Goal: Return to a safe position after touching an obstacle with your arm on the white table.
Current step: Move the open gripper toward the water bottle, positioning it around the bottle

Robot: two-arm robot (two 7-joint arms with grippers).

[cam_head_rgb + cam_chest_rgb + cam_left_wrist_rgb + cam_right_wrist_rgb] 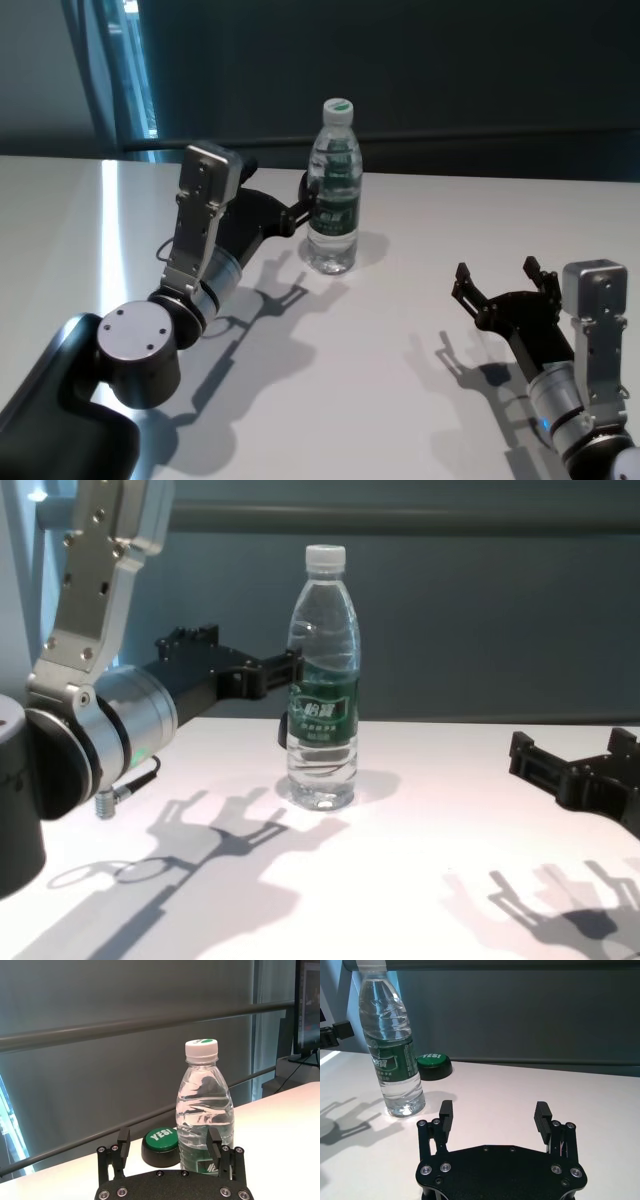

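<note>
The left gripper's (170, 1147) fingers (123, 1141) stand wide apart with nothing held between them. In the left wrist view one finger overlaps the lower part of the bottle (204, 1112), while the other is well clear of it. From the head view the left gripper (303, 205) sits just at the bottle's (333, 188) 9 o'clock side, at the height of the dark green label band (334, 213); whether a fingertip touches the plastic cannot be told. The chest view shows the same: the black fingers end right against the bottle's (324, 680) left edge at label height. Behind them the left forearm runs back toward 7 o'clock, raised above the tabletop (400, 340).

The right gripper's (494, 1114) fingers (446, 1112) are also spread wide and empty. The right gripper (496, 280) hovers low over the tabletop at about 4 o'clock from the bottle, well apart from it.

The bottle stands upright on the tabletop near the middle of the far half, white cap (338, 107) on. It is clear, and nearly full of water. Past the bottle, toward the far edge, sits a round green button on a black base (434, 1065), marked "YES!" on top.
</note>
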